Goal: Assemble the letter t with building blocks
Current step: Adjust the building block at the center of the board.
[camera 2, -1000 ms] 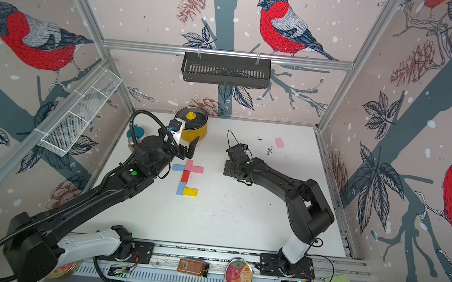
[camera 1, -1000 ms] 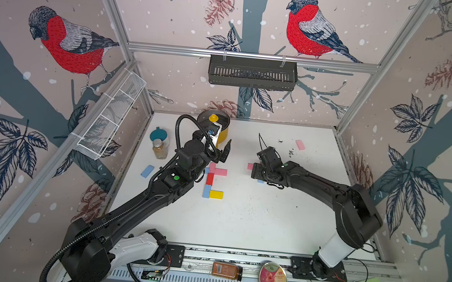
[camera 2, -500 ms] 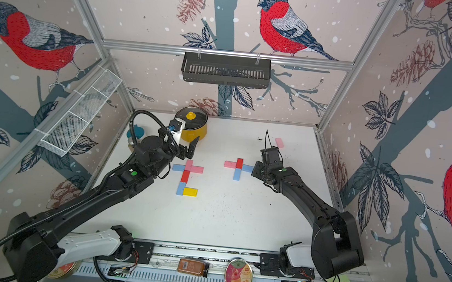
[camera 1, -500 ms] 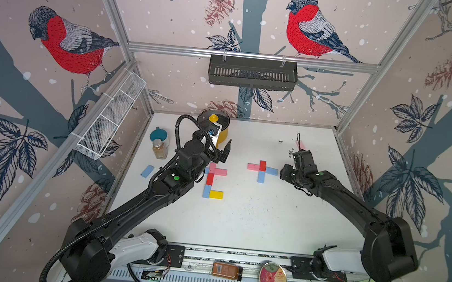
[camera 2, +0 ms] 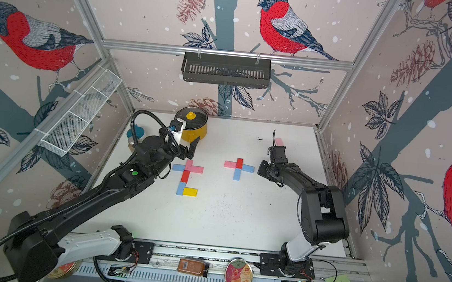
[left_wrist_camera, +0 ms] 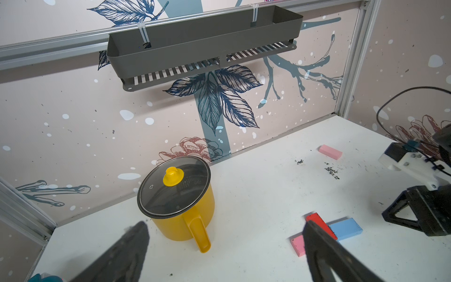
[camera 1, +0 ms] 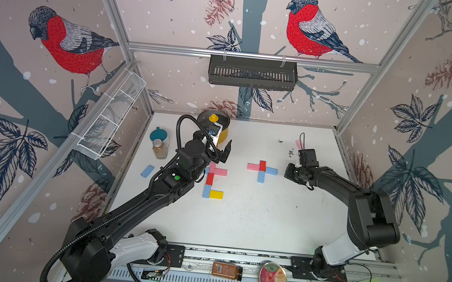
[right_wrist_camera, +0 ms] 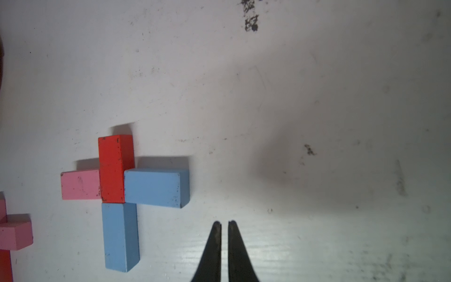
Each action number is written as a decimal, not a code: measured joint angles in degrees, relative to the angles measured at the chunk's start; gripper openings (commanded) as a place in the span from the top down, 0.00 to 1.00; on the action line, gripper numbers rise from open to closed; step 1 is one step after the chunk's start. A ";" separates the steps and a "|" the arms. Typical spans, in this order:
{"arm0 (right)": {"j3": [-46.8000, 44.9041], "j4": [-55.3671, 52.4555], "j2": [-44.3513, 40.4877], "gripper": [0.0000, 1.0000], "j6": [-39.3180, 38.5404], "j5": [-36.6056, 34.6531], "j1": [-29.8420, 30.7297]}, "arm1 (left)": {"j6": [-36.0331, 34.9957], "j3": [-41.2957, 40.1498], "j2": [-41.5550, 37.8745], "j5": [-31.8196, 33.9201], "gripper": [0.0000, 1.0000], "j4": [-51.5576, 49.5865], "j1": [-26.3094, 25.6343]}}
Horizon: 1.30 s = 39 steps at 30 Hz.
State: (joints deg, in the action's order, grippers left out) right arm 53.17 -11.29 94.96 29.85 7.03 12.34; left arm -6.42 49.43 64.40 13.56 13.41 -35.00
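On the white tabletop (camera 1: 253, 224), right of centre: cross of small flat matte bricks (camera 1: 262, 167), touching; one red, one pink, two light blue. Right gripper (right_wrist_camera: 224, 223) just beside it, jaws together, holding nothing. Left gripper (left_wrist_camera: 223, 230) spread wide, empty, near second brick figure (camera 1: 212, 181) and lidded yellow metal pot (left_wrist_camera: 180, 219).

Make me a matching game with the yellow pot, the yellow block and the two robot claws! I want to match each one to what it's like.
Things:
1. yellow pot
2. yellow block
3. left claw
4. right claw

What it's like:
A. shut, holding nothing
B. wide open
C. wearing a glass lid
D. lying flat, touching a light blue block

Pairs: 1-C, 2-D, 3-B, 4-A
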 measured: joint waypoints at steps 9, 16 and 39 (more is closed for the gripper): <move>3.85 1.73 7.48 0.91 -0.66 1.64 1.16 | 0.00 0.00 0.48 0.00 0.02 -0.02 -0.04; 5.62 3.23 10.27 0.91 -1.27 1.84 2.10 | -0.02 0.00 0.87 0.00 0.02 0.00 -0.04; 7.61 4.20 12.22 0.90 -1.33 1.11 1.99 | -0.02 0.07 1.18 0.02 0.02 -0.02 -0.11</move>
State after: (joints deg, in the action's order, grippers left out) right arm 60.77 -7.09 107.18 28.51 8.14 14.33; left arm -6.44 49.50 65.58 13.58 13.39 -35.11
